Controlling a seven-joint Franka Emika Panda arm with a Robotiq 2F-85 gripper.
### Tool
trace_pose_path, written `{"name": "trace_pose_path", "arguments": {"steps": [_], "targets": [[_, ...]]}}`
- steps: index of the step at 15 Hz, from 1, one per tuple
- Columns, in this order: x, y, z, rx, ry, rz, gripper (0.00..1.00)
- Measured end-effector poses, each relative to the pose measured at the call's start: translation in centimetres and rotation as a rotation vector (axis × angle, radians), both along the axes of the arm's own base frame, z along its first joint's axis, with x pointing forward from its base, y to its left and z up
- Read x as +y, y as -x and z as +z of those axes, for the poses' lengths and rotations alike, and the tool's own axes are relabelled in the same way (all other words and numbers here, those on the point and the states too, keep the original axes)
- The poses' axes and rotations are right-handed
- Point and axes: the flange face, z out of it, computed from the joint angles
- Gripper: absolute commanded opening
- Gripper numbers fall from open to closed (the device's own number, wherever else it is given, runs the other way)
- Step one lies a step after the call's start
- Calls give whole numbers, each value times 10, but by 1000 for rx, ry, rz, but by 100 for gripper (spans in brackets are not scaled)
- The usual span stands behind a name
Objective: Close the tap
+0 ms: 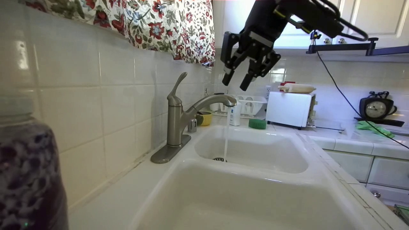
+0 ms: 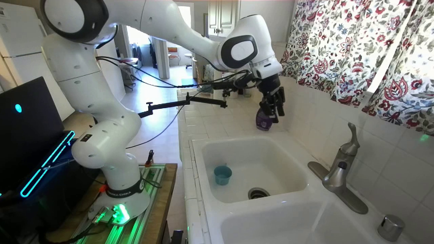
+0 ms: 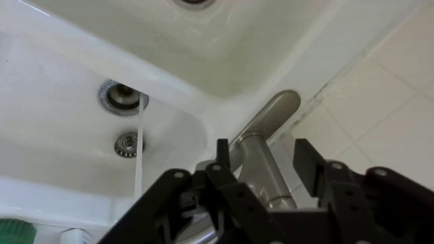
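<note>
The white tiled worktop (image 2: 217, 123) and tiled wall (image 1: 119, 150) run out of frame in both exterior views; beyond, the floor (image 2: 151, 96) is washed out by bright light. The arm (image 2: 112, 122) is cut off at the top in both, and in an exterior view only its dark wrist end shows. A fridge (image 2: 20, 34) is cropped at the left edge, a flowered curtain (image 2: 339, 51) at the top. The white sink (image 1: 243, 172) has two basins, the nearer one cut off at the bottom in both exterior views. A laptop (image 2: 27, 125) is cropped too; the glowing blue mark on its lid is a blur.

The tap (image 1: 174, 124) stands upright at the back of the sink, its lever (image 1: 179, 81) pointing up, water (image 1: 227, 134) running from the spout (image 1: 212, 103) into one basin. The claw (image 1: 236, 81) hangs in the air apart from it, fingers spread; it covers part of the tap in the wrist view and the upper part of a purple bottle (image 2: 263, 122) in an exterior view.

Print on a white bottle (image 1: 236, 116) is too small to read. A teal cup (image 2: 222, 175) sits in the other basin. On the band (image 2: 123, 193) round the arm's foot, EMIKA is legible, the word before it only partly.
</note>
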Motion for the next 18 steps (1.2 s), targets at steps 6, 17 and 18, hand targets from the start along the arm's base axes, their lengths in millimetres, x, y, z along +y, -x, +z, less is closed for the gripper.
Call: {"name": "trace_pose_path", "arguments": {"steps": [6, 17, 18], "targets": [[-26, -56, 9, -159, 13, -289, 0], [-47, -138, 31, -361, -102, -564, 0], [-46, -144, 30, -369, -113, -569, 0]]}}
